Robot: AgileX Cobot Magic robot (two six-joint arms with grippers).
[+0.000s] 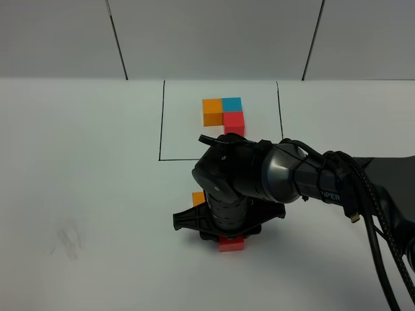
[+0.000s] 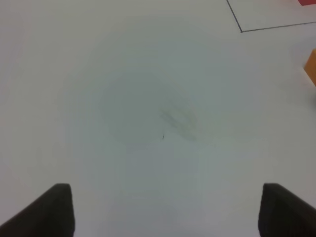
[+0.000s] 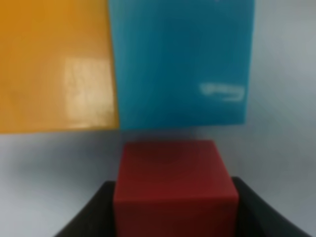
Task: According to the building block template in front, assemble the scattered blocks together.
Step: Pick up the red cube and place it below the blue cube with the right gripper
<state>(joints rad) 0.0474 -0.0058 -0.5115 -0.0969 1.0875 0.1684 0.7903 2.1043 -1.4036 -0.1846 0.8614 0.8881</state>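
Observation:
The building block template (image 1: 224, 113), orange, blue and red cubes in an L, sits inside a thin black rectangle (image 1: 161, 123). My right gripper (image 1: 224, 228) reaches across the middle, just in front of that rectangle. In the right wrist view it (image 3: 173, 212) is shut on the red block (image 3: 173, 180), which sits close below the blue block (image 3: 180, 59). The orange block (image 3: 54, 64) lies side by side with the blue one. From above, only part of the orange block (image 1: 198, 198) and of the red block (image 1: 231, 243) show; the blue one is hidden under the arm. My left gripper (image 2: 163, 212) is open over bare table.
The right arm and its cables (image 1: 363, 194) stretch in from the right edge. A faint grey smudge (image 1: 70, 238) marks the white table at the left. A corner of the black rectangle (image 2: 242, 30) and the orange block (image 2: 311, 69) show in the left wrist view.

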